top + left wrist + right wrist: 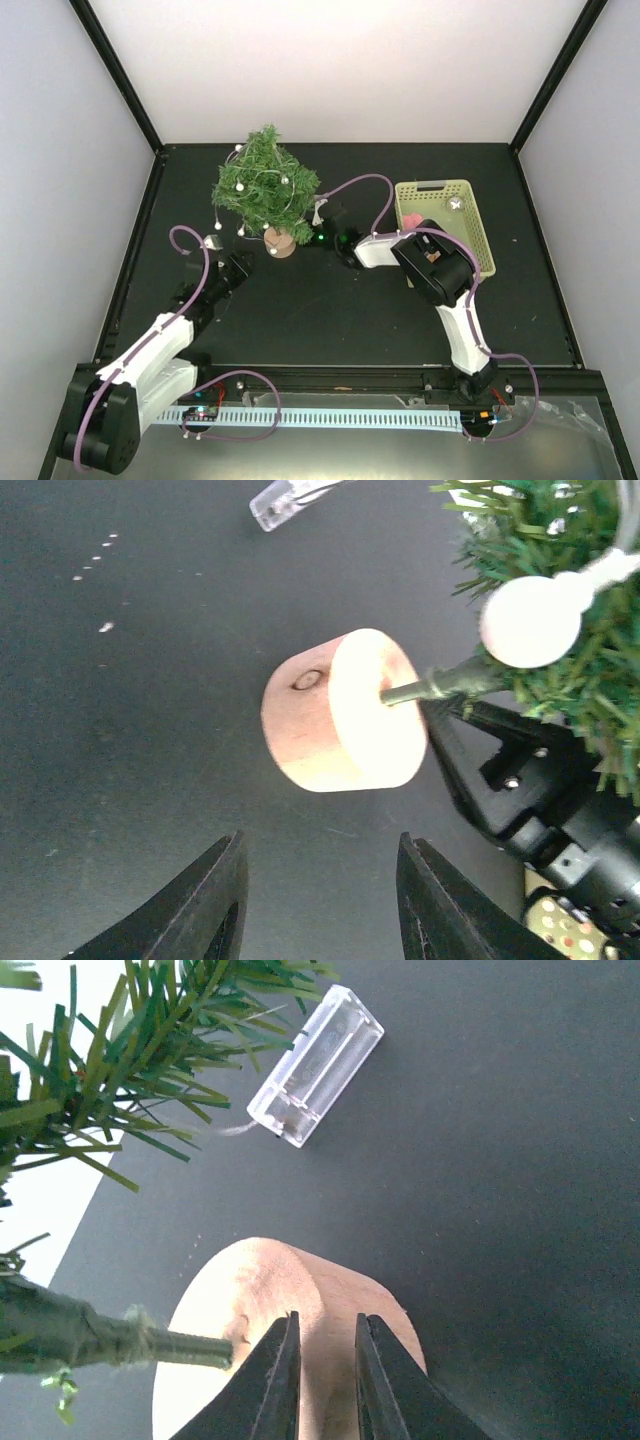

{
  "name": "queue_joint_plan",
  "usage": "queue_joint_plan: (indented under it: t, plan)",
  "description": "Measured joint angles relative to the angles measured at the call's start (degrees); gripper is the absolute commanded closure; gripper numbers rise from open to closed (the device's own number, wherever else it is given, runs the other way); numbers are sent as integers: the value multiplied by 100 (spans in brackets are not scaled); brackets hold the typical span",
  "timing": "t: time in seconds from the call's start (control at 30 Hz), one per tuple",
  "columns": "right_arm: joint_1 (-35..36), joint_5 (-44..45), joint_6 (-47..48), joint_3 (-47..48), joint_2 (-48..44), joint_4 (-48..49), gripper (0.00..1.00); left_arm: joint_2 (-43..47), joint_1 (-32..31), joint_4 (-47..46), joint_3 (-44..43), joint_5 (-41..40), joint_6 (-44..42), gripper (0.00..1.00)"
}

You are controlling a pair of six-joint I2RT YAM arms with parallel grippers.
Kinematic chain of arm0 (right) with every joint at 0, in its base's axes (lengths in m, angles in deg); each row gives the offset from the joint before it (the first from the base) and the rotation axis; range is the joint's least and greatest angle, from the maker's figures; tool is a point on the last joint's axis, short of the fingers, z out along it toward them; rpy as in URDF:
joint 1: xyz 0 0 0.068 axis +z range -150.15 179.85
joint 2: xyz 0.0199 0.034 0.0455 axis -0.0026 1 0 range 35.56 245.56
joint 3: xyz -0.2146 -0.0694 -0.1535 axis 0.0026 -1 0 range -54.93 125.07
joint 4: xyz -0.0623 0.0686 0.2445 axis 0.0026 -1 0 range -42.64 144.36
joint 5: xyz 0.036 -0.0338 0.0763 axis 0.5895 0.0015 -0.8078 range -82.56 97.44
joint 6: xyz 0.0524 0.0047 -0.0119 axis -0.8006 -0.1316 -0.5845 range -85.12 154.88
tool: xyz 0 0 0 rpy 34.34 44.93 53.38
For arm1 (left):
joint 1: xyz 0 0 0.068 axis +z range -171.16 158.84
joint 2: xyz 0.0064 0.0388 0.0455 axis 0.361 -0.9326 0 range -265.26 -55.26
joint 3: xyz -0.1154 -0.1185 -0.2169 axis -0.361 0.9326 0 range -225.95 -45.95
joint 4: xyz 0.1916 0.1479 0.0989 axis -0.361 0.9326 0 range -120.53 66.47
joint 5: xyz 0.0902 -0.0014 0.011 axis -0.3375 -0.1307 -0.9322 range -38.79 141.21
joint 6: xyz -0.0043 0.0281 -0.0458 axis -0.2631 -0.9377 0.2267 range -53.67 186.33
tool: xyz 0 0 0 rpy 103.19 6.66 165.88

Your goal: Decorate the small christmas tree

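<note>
Toward the back left of the tabletop (330,310) stands the small christmas tree (265,185), white bulbs (530,620) strung on it. My left pincer (320,910) gapes empty just before its wooden disc base (340,715). My right pincer (325,1370) sits at the disc's rim, fingers (275,1380) barely parted; whether it grips I cannot tell.

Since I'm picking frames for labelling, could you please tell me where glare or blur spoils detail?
Top external: even light, the small christmas tree sharp, no hard shadows. Left wrist: the white bulb and the wooden base's top face are blown out. Right wrist: near needles soft, clear battery box crisp.
</note>
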Motion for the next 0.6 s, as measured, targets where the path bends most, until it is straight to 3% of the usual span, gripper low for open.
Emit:
queue_joint_plan:
  t: [0.3, 0.6]
  plan:
    - [85, -72, -162, 15, 122, 232, 84, -201, 52, 225, -68, -546, 74, 56]
    - [831, -146, -450, -195, 79, 501, 85, -203, 142, 358, -68, -901, 339, 50]
